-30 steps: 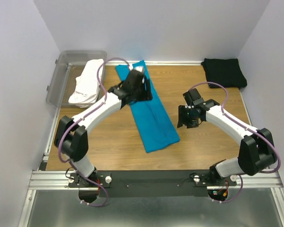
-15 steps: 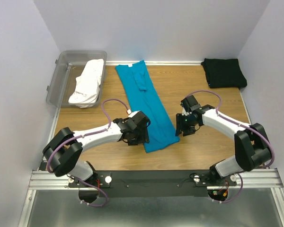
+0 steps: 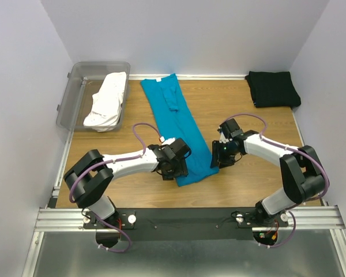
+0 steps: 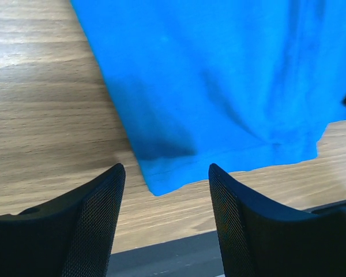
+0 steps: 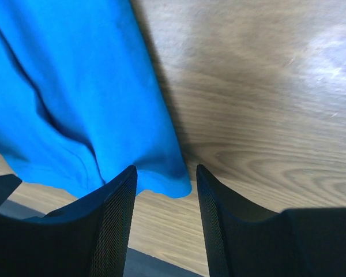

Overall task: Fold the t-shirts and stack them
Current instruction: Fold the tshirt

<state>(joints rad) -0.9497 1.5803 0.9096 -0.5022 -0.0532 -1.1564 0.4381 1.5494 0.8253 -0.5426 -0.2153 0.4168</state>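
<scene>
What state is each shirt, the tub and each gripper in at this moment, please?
Teal shirt: folded into a long strip, flat on the table.
Black shirt: folded, at the far right corner.
White shirt: bunched up, not folded, in the tub.
Tub: open, no lid.
Left gripper: open, at the strip's near left corner.
Right gripper: open, at the strip's near right corner.

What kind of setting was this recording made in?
Most likely a lab robot test cell, not a home: plain white partition walls box in a wooden tabletop, a bare aluminium-extrusion rail runs along its near edge, and a bright teal-blue t-shirt lies laid out as a prop.
</scene>
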